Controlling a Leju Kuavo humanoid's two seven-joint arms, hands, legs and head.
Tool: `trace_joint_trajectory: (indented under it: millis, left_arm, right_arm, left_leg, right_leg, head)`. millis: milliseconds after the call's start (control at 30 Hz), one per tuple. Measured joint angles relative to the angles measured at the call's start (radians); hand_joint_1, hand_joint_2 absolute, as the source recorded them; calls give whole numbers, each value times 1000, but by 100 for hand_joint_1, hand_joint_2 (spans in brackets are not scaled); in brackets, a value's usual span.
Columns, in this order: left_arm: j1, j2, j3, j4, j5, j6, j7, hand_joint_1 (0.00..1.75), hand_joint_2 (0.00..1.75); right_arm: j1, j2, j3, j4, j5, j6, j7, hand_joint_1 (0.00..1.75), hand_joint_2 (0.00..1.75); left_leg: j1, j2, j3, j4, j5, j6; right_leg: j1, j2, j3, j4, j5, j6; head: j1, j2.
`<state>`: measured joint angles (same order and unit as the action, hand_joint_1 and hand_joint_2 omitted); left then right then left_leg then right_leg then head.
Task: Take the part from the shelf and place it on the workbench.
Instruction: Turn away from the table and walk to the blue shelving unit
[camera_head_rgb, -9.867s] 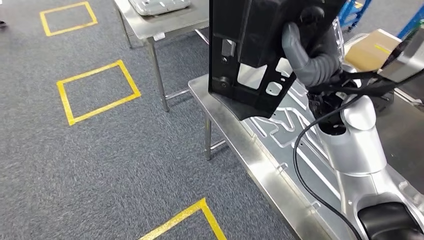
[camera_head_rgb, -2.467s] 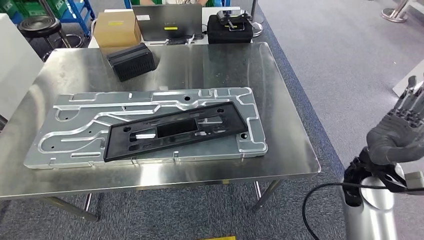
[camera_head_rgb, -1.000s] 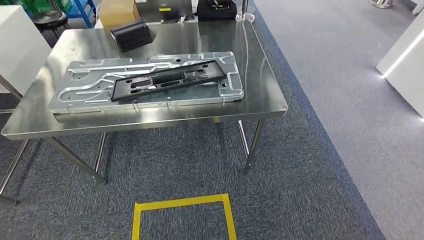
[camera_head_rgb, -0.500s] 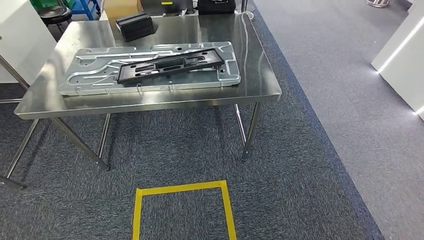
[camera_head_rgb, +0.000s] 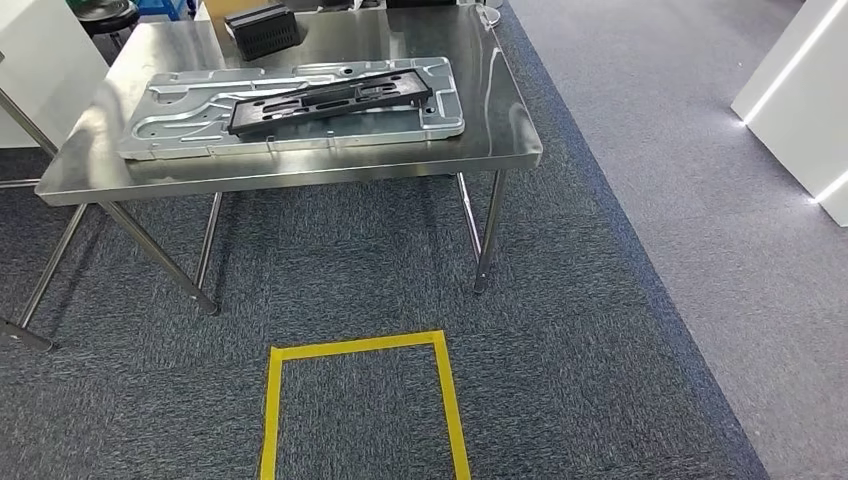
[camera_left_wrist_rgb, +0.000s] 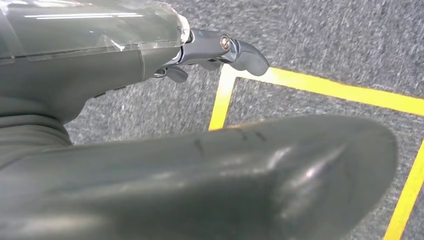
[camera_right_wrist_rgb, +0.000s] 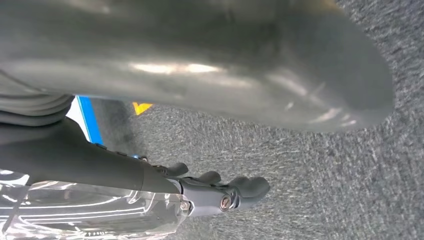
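Head view: the black plastic part (camera_head_rgb: 330, 102) is seen lying flat on the stamped silver metal panel (camera_head_rgb: 180, 130) on the steel worktop (camera_head_rgb: 500, 120). Left robot hand (camera_left_wrist_rgb: 200, 165) and right robot hand (camera_right_wrist_rgb: 210, 65) hang empty over carpet, fingers apart. No writing is legible.

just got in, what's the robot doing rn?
Nothing is being handled. The black part lies flat on the grey metal panel on the steel workbench, so the placing looks done. The robot stands off from the bench, with a yellow tape square on the carpet between. The left hand and the right hand hang over the carpet with nothing in their fingers.
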<state>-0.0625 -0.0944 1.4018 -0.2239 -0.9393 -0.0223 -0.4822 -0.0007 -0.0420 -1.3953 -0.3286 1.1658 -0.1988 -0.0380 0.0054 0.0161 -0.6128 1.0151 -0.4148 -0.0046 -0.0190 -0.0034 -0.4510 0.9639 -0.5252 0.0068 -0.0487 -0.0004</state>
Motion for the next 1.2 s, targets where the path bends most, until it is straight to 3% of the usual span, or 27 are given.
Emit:
trace_joint_trajectory:
  millis: [67,133,167,200,233,267,300,367,400,467,500,567,633,667,700,733,800,867,900,967,1033,1100,1167,1200]
  left_arm:
    - [3,0,0,0,0,0,0,0,0]
    - [4,-1,0,0,0,0,0,0,0]
    - [4,-1,0,0,-1,0,0,0,0]
    - [4,-1,0,0,-2,0,0,0,0]
    - [4,-1,0,0,-3,1,0,0,0]
    - [4,-1,0,0,-5,1,1,0,0]
    - [3,-1,0,0,-8,1,1,0,0]
    - [1,-1,0,0,-13,1,3,0,0]
    - [0,-1,0,0,-15,2,4,0,0]
    - [1,-1,0,0,-18,2,6,0,0]
    - [2,-1,0,0,-21,2,6,0,0]
    - [2,-2,-1,1,-35,10,7,0,0]
    - [-1,-2,-3,0,-49,24,10,0,0]
    - [-3,-2,-4,0,-53,30,12,0,0]
    - [-5,-1,-4,0,-55,32,14,0,0]
    - [-6,-1,-4,0,-56,35,17,0,0]
    - [-8,-1,-4,1,-59,37,32,0,0]
    - [-9,-2,-4,1,-64,41,55,0,0]
    - [-10,-2,-4,1,-65,44,64,0,0]
    - [-13,-2,-4,2,-66,48,74,0,0]
    - [-14,0,-4,2,-66,51,78,0,0]
    - [-14,2,-4,2,-66,52,81,0,0]
    - [-13,2,-4,2,-66,51,81,0,0]
    - [-13,3,-4,2,-66,50,81,0,0]
  right_arm:
    - [-1,-1,0,2,1,1,1,0,0]
    - [0,-1,0,5,11,16,14,0,0]
    - [0,0,0,8,22,32,27,0,0]
    - [0,1,0,13,35,55,41,0,0]
    - [0,4,1,18,49,81,55,0,0]
    - [0,8,4,25,63,106,65,0,0]
    - [0,12,7,32,74,127,73,0,0]
    - [-2,22,15,46,94,157,77,0,0]
    - [-3,28,19,52,101,167,74,0,0]
    - [-5,36,27,63,112,183,59,0,0]
    - [-6,39,30,68,116,191,49,0,0]
    - [-7,43,34,76,119,208,36,0,0]
    - [-12,50,35,83,114,216,41,0,0]
    - [-16,55,35,85,111,216,46,0,0]
    - [-19,61,35,88,109,215,50,0,0]
    - [-22,66,35,90,107,215,51,0,0]
    - [-26,74,35,95,100,216,54,0,0]
    - [-31,76,34,98,88,220,61,0,0]
    - [-34,76,33,99,84,221,65,0,0]
    - [-38,76,33,100,80,223,73,0,0]
    - [-39,78,32,102,79,229,80,0,87]
    - [-40,81,32,104,79,235,83,0,175]
    - [-40,82,32,105,79,237,83,0,175]
    - [-40,83,32,106,79,237,83,0,175]
  left_leg:
    - [4,-5,-27,69,-78,-8]
    - [5,-7,-58,199,-174,-14]
    - [6,-7,-64,254,-194,-16]
    - [6,-7,-57,282,-190,-16]
    - [6,-7,-32,271,-167,-15]
    - [6,-7,11,222,-136,-14]
    - [6,-7,65,148,-115,-11]
    - [3,-9,160,-1,-111,-3]
    - [1,-10,183,-43,-119,1]
    - [0,-9,182,-64,-118,12]
    - [1,-7,176,-66,-109,20]
    - [4,-3,159,-68,-90,38]
    - [0,0,132,-60,-74,46]
    - [-2,0,117,-55,-68,47]
    - [-4,0,102,-50,-61,48]
    - [-5,0,89,-45,-56,47]
    - [-9,-1,69,-37,-46,45]
    - [-13,-1,59,-32,-37,38]
    - [-13,0,55,-31,-32,33]
    - [-12,3,50,-31,-22,21]
    - [-11,-1,40,-11,-39,10]
    - [-6,-7,5,81,-109,-2]
    - [0,-8,-41,216,-179,-13]
    - [3,-8,-49,254,-191,-17]
  right_leg:
    - [0,-4,-25,-2,23,-16]
    - [4,-5,-55,1,45,-21]
    - [6,-5,-71,3,56,-22]
    - [7,-5,-87,5,66,-21]
    - [7,-5,-103,9,76,-19]
    - [7,-5,-116,12,84,-17]
    - [7,-5,-128,16,91,-13]
    - [10,-5,-144,24,106,-4]
    - [11,-6,-150,25,114,1]
    - [11,-6,-158,24,128,13]
    - [10,-5,-163,31,120,19]
    - [8,-1,-186,92,55,26]
    - [6,1,-224,222,-38,31]
    - [6,1,-237,282,-64,33]
    - [6,1,-237,316,-65,33]
    - [6,1,-218,313,-45,31]
    - [8,1,-132,208,13,20]
    - [14,0,-39,66,20,4]
    - [18,-1,-14,21,11,-2]
    - [19,-1,-6,-9,7,-10]
    - [14,-4,-11,-20,20,-20]
    - [11,-8,-20,-25,32,-28]
    - [12,-8,-34,-21,41,-30]
    - [12,-9,-41,-18,44,-28]
  head:
    - [0,0]
    - [0,0]
    - [0,0]
    - [0,0]
    - [0,0]
    - [0,0]
    - [0,0]
    - [0,0]
    - [0,0]
    - [0,0]
    - [0,0]
    - [0,0]
    - [0,0]
    - [0,0]
    - [0,0]
    - [0,0]
    - [0,0]
    - [0,0]
    - [0,0]
    - [0,0]
    - [0,0]
    - [0,0]
    - [0,0]
    - [0,0]
